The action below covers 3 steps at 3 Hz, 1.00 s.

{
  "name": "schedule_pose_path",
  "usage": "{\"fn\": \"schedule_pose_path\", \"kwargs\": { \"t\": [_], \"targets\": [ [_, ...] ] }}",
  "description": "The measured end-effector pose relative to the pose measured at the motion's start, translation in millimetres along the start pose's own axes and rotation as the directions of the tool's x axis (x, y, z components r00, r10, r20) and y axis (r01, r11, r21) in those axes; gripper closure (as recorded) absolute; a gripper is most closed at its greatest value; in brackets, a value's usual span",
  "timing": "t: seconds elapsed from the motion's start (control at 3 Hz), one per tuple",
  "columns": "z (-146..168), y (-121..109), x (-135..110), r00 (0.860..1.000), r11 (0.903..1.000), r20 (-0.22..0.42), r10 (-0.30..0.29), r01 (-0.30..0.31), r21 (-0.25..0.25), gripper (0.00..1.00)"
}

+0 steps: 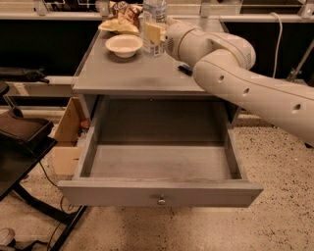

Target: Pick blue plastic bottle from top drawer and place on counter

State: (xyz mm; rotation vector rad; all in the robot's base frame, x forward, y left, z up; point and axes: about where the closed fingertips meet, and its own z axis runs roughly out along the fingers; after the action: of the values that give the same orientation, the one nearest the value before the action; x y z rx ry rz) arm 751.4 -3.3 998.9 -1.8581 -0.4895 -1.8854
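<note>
One blue plastic bottle (156, 13), upright, toward the far edge of the counter (132, 78), just beside a white bowl (124, 45). One gripper (156, 33), against the bottle's side; whether it clamps or has let go, I cannot tell from where I stand. One top drawer (159, 162), pulled out, nothing in it. One dark blue wrapper (185, 69), near the right edge, under the arm. Risks, by my judgement: the bottle is tall and narrow, so a sideways withdrawal could tip it onto the bowl or over the far edge; the arm could drag the wrapper.
</note>
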Motion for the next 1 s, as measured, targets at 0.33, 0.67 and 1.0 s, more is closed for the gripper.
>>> {"fn": "schedule_pose_path", "kwargs": {
  "t": [0.33,0.67,1.0],
  "targets": [
    [16,9,-18,0.999,0.9990,-0.010,-0.045,0.045,0.006,1.00],
    [39,34,-56,0.994,0.9945,-0.022,-0.105,0.105,-0.003,1.00],
    [51,46,-81,0.990,0.9902,-0.017,-0.139,0.139,-0.010,1.00]
  ]
}}
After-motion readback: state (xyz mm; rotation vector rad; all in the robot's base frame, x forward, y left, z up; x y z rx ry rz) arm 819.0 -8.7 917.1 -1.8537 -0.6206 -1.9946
